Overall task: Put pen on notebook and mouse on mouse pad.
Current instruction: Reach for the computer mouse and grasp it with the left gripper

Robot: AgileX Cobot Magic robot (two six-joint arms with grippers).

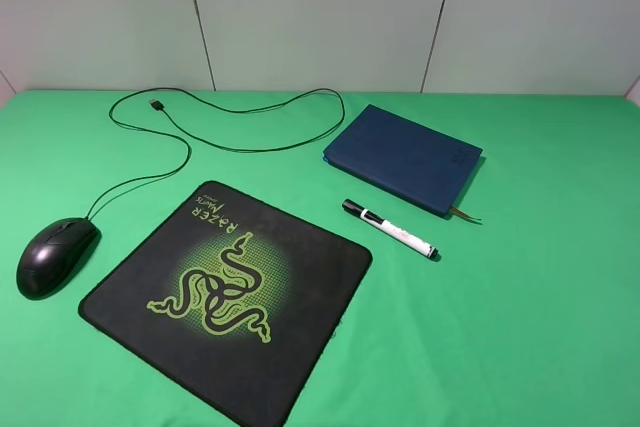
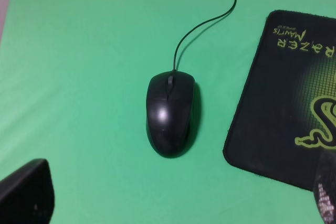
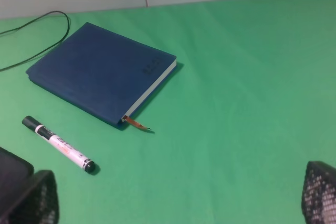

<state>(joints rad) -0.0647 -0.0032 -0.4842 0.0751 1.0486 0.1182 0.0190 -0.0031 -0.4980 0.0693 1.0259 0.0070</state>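
The glossy black mouse (image 1: 57, 255) lies on the green table just left of the mouse pad (image 1: 320, 287), apart from it. Its cable (image 1: 250, 147) loops toward the back. The navy notebook (image 1: 405, 158) lies closed at the back right, with the white pen (image 1: 390, 229) on the table right in front of it. Neither gripper shows in the exterior view. In the left wrist view my left gripper (image 2: 178, 195) is open, hovering short of the mouse (image 2: 170, 113), beside the mouse pad (image 2: 262, 129). My right gripper (image 3: 176, 200) is open, short of the pen (image 3: 58, 144) and notebook (image 3: 100, 72).
The green table cloth (image 1: 540, 327) runs to a pale panelled wall (image 1: 320, 7) at the back. The cable's USB plug (image 1: 157, 104) lies loose at the back left. The notebook's ribbon tail (image 3: 140, 125) sticks out of its near corner.
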